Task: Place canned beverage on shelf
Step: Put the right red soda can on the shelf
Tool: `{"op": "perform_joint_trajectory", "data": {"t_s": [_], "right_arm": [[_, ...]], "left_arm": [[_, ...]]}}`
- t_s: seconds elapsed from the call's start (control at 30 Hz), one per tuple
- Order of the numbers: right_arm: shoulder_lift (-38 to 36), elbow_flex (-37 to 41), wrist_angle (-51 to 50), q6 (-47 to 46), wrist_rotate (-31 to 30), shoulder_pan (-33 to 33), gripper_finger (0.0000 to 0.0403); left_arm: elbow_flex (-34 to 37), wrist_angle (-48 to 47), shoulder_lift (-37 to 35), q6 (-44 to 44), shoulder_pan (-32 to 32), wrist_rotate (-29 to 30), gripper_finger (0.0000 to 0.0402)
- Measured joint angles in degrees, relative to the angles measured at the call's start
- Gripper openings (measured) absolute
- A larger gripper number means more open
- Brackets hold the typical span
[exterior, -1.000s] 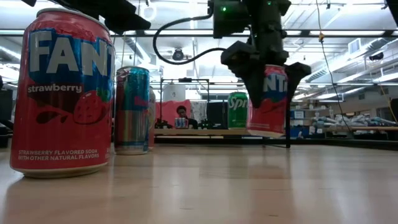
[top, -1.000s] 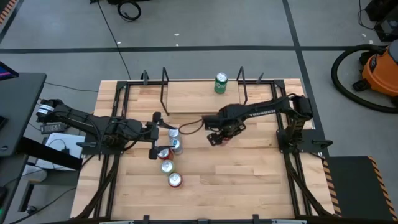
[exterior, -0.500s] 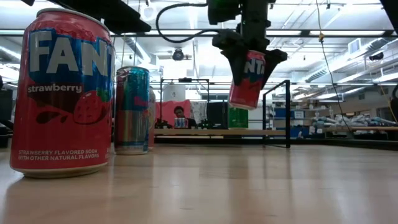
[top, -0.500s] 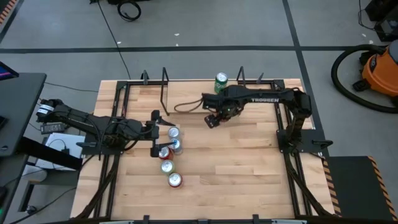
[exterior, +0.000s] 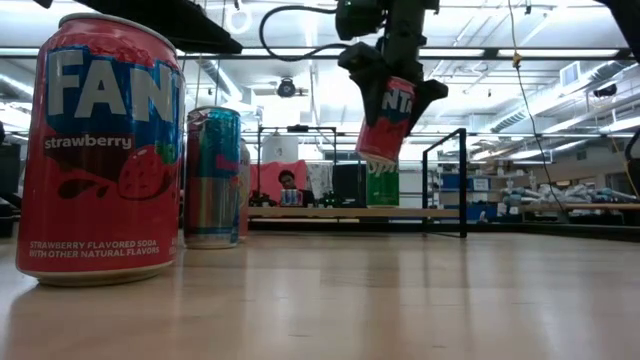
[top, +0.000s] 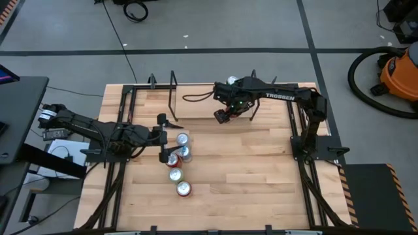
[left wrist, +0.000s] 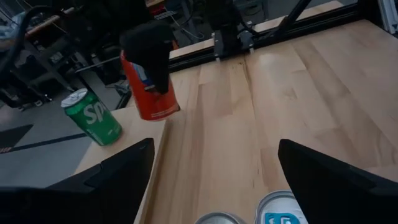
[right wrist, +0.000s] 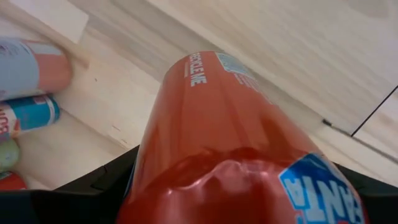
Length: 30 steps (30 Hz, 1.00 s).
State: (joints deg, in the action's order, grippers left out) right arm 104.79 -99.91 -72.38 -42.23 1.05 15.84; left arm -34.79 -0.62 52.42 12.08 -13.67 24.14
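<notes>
My right gripper [top: 225, 114] is shut on a red Fanta can [exterior: 390, 118] and holds it in the air over the near right part of the shelf [top: 199, 103], a light-wood plank with black rod uprights [exterior: 463, 180]. A green Sprite can [left wrist: 93, 117] stands upright on the shelf just behind it, and the right arm partly hides it in the high view [top: 232, 81]. My left gripper [top: 163, 139] is open and empty at the table's left, level with a row of cans. My right gripper pinches the red can's upper side wall [exterior: 402, 92] between its two fingers [exterior: 365, 82]. The fingers come from above, slanting down. The can hangs tilted below them, its bottom [exterior: 373, 155] lowest, lifted clear of shelf and table.
Several cans stand in a row by my left gripper: a blue-and-silver one [top: 182, 139] and red-topped ones [top: 183, 189] toward the near edge. In the low view a strawberry Fanta can [exterior: 100, 150] and a blue can [exterior: 212, 178] stand close. Bare tabletop [top: 261, 170] lies at the right.
My right gripper has gone up and toward the table's far edge with the red can, from mid-table to over the shelf beside the green can. The can stays clear of the table and is tipped more than before.
</notes>
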Motion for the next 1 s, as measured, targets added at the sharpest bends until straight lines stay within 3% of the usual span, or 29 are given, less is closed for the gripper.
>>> {"op": "perform_joint_trajectory", "data": {"t_s": [0.5,0.8,1.0], "right_arm": [[1.2,-5.1,-0.3,5.2,-1.1,2.1,0.0326],[7.4,-6.4,-3.9,8.0,0.0,5.4,0.0326],[14.0,-13.7,-9.5,10.0,-3.2,6.8,0.0326]], "left_arm": [[-2.8,0.0,-0.1,-0.7,0.0,1.3,0.0354],[-2.8,-0.3,-0.1,-1.5,0.0,1.4,0.0354],[-2.8,-1.1,-0.1,-1.5,0.0,1.4,0.0354]]}}
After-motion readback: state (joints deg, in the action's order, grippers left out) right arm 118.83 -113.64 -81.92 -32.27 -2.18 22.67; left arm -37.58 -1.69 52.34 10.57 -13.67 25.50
